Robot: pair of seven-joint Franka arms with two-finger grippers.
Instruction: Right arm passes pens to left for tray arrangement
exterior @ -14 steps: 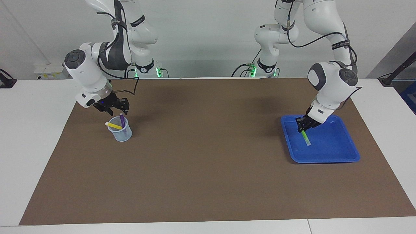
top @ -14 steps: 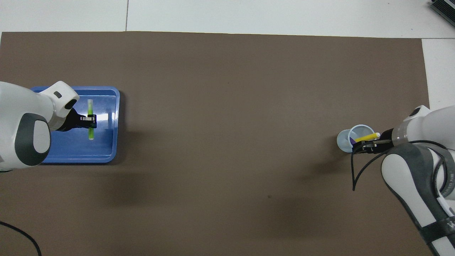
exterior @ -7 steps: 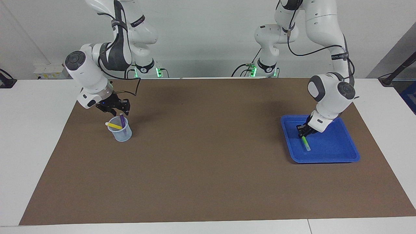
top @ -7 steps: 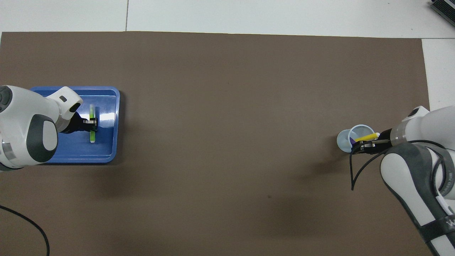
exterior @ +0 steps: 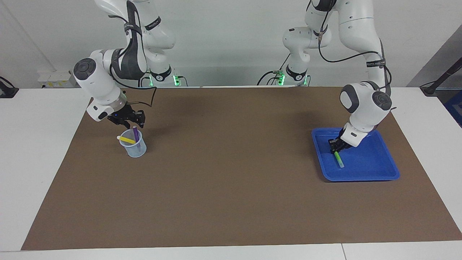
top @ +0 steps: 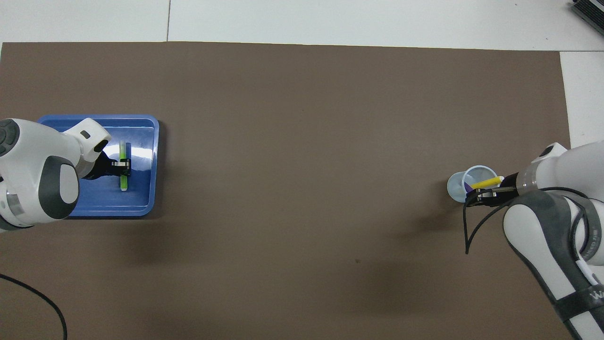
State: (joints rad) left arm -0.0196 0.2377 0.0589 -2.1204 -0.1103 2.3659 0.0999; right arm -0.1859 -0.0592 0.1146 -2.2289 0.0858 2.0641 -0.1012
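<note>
Nearest the robots, at the right arm's end of the bench (exterior: pixel 36 162), the right claw (exterior: pixel 134 122) hangs just over the small pale-blue mesh cup (exterior: pixel 136 150), right at the tip of the slim purple marker pen (exterior: pixel 136 134) that stands in it. This claw is about half open, whether it is closing I cannot tell, and nothing looks lifted. The slim yellow marker pen (exterior: pixel 126 139) leans across the cup's rim beside the purple one. A little farther out, at the left arm's end, the left claw (exterior: pixel 336 147) is low inside the shallow bright blue plastic tray (exterior: pixel 375 169), pinched onto the middle of the slim bright green marker pen (exterior: pixel 339 159), which lies nearly flat on the tray floor. The risks, as I judge them: a crooked pinch on the purple pen could tip the light cup or knock the yellow pen out, and if the green pen is let go it may roll against the tray's rim.
</note>
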